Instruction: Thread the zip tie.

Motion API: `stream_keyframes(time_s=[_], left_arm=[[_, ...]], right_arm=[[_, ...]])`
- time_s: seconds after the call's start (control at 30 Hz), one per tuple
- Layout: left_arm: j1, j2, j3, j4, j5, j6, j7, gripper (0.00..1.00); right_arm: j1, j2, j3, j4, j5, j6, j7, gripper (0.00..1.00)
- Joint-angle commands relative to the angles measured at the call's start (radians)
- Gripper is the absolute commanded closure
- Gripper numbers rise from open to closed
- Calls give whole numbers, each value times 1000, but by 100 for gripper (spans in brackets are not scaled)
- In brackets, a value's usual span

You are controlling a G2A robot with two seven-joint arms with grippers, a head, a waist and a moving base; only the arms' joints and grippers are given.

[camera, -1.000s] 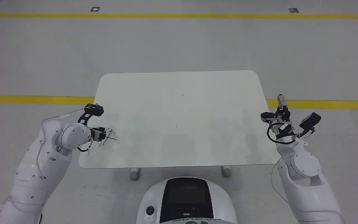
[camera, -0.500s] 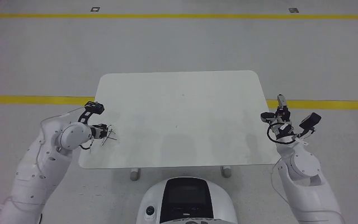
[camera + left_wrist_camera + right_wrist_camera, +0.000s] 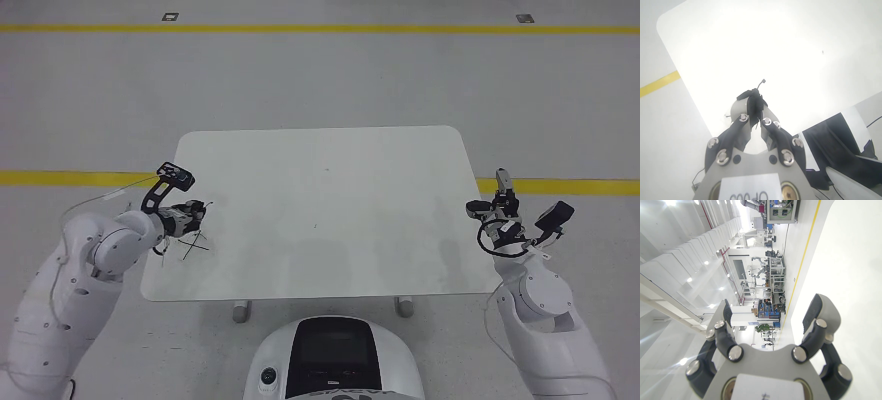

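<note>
A thin black zip tie (image 3: 761, 84) sticks out past the tips of my left gripper (image 3: 754, 98), which is shut on it; its small square head points away from the wrist. In the top view the left gripper (image 3: 197, 213) hangs over the white table (image 3: 320, 200) near its left edge, with the zip tie (image 3: 196, 238) sticking out a little past its fingertips. My right gripper (image 3: 770, 311) is open with nothing between its fingers. It stays off the table's right edge (image 3: 503, 196), turned toward the room.
A yellow floor line (image 3: 60, 178) runs behind the table on both sides. The table's rounded corner (image 3: 664, 20) lies beyond the left gripper.
The left gripper has risen and shifted toward the table's far side and slightly inward, carrying the zip tie. The right arm has kept still.
</note>
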Motion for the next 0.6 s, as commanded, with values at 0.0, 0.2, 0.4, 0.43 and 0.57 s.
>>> stream_keyframes(time_s=[0.0, 0.2, 0.4, 0.43, 0.57], left_arm=[[6, 1, -6, -11, -6, -5, -1, 100], [45, 11, -18, -48, 13, -40, 44, 100], [45, 11, -18, -48, 13, -40, 44, 100], [45, 11, -18, -48, 13, -40, 44, 100], [52, 11, 3, -71, 2, -40, 107, 100]], right_arm=[[0, 0, 0, 0, 0, 0, 0, 0], [0, 0, 0, 0, 0, 0, 0, 0], [0, 0, 0, 0, 0, 0, 0, 0], [0, 0, 0, 0, 0, 0, 0, 0], [0, 0, 0, 0, 0, 0, 0, 0]])
